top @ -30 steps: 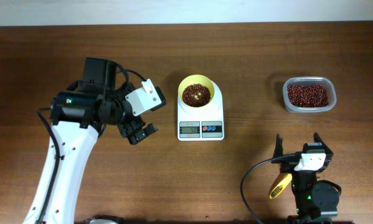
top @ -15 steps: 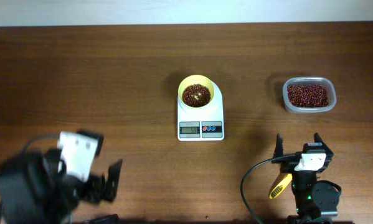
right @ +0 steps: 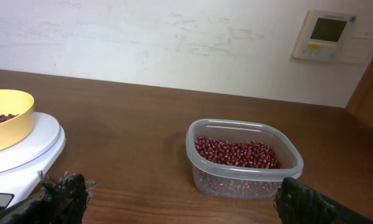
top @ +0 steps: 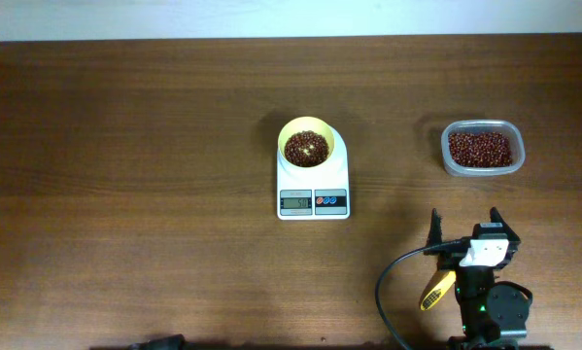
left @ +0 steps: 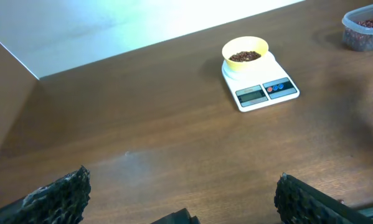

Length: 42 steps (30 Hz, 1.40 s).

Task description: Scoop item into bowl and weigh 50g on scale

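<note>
Quick look at the setup. The scale [top: 315,183] sits near the middle of the table [top: 154,146], display and buttons on its 6 o'clock edge. The reading is too small for me to make out. The pale-yellow bowl [top: 305,124] is parked on the scale's platform, pushed toward the 11 o'clock corner, with a dark heap of beans [top: 305,148] in it. More of the same beans fill the clear tub [top: 482,171], which stands well apart at roughly 3 o'clock from the scale.

The right gripper [top: 464,222] is down at about 4 o'clock from the scale, near the table's front edge. Its jaws are spread wide with nothing between them – the right wrist view shows just bare wood, the tub and the edge of the scale past them. The yellow scoop [top: 436,290] lies on the table just beside that arm's base, at its 8 o'clock, and nothing is gripping it.

The left gripper [left: 183,177] isn't in the overhead shot at all. Its own camera has both fingers [left: 61,194] far apart and empty – released – looking across the table at the scale and bowl up around 1 o'clock.
</note>
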Each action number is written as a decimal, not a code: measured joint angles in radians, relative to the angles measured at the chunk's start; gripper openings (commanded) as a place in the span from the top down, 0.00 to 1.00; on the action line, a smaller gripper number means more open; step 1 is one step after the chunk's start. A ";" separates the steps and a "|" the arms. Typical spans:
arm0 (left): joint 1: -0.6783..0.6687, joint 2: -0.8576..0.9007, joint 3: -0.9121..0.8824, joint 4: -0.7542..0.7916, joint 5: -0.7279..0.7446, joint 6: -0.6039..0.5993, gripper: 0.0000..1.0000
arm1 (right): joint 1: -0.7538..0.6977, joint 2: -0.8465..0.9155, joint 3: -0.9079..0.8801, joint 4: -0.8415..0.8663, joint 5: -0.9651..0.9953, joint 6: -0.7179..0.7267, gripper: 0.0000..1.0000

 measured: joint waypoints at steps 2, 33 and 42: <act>0.000 -0.026 0.000 -0.007 0.000 0.000 0.02 | 0.000 0.000 0.000 0.000 0.000 0.000 0.01; -0.130 -0.090 -1.168 1.386 -0.096 -0.227 0.02 | 0.000 -0.001 0.000 0.000 0.003 0.000 0.01; -0.130 -0.090 -1.355 1.572 -0.106 -0.227 0.02 | 0.000 -0.001 0.000 0.000 0.003 0.000 0.01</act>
